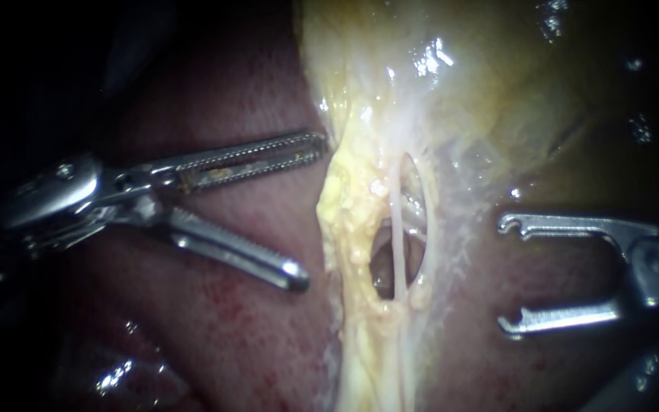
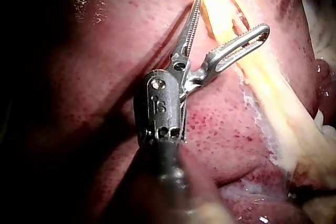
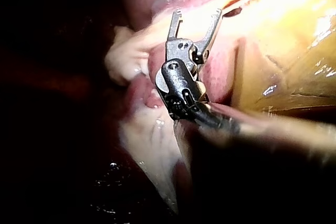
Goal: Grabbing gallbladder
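Endoscope view: gallbladder [image 1: 497, 91] glossy, yellow, wet with highlights; left tool [image 1: 310, 210] wide open, empty; right tool [image 1: 506, 274] likewise wide, empty.

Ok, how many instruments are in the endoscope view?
2. The left instrument is over the liver, left of the yellowish tissue band, jaws open; the right instrument is right of that band, jaws open. None seems hidden.

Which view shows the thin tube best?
Endoscope: the tube crosses a hole in the yellow tissue, in full sight. Both wrist views show the tool, reddish liver and bright yellow tissue, no tube discernible.
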